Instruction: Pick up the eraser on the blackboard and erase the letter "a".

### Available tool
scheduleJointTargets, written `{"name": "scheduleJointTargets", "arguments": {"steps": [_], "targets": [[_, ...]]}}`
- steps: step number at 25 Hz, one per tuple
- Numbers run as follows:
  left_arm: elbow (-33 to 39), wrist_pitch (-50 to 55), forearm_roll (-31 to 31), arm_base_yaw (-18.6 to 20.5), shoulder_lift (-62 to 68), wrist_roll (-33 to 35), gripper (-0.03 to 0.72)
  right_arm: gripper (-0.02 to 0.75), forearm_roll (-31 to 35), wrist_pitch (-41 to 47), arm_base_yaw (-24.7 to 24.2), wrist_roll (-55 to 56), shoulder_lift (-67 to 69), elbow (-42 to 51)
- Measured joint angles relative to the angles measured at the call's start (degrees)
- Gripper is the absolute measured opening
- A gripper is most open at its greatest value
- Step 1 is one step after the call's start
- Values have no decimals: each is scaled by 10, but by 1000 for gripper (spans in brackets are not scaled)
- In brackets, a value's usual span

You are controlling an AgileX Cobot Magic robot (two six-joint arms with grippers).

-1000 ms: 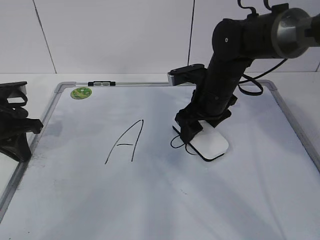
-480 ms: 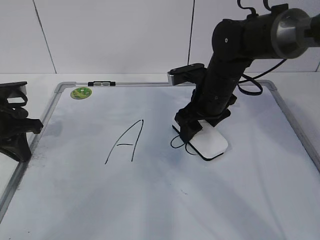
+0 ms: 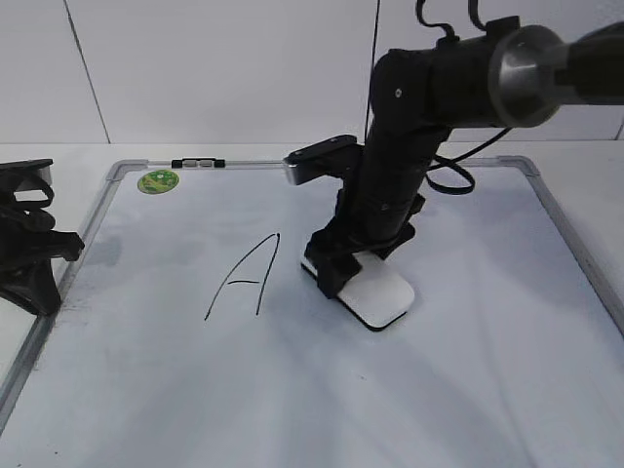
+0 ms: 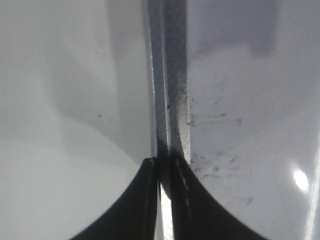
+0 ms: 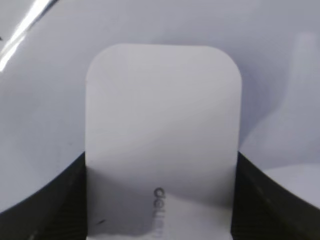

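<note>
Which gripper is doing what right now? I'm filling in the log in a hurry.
Left gripper: shut, holding nothing, parked over the board's frame.
Right gripper: shut on the eraser, pressing it flat on the board.

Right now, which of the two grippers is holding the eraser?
The right gripper clamps the white eraser; the left gripper sits closed over the board's frame, holding nothing.

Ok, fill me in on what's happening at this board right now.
The right gripper is clamped on the white eraser and presses it flat on the blackboard, just right of the capital "A". No small "a" shows beside the eraser; whether any of it lies underneath can't be told. The left gripper sits shut over the board's left frame edge, holding nothing.
</note>
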Motion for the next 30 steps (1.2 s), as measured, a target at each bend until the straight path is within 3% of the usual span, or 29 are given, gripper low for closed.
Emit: {"name": "scheduleJointTargets", "arguments": {"steps": [9,13,24,30], "targets": [[0,0,0,0,0,0,43,517,-16,2,36,1,0,0],[0,0,0,0,0,0,43,517,-27,1,23,22,0,0],[0,0,1,0,0,-1,43,517,-39,-5,-79,36,0,-1],[0,0,2,0,0,-1,43,517,-46,-5,-65,39,0,-1]]}}
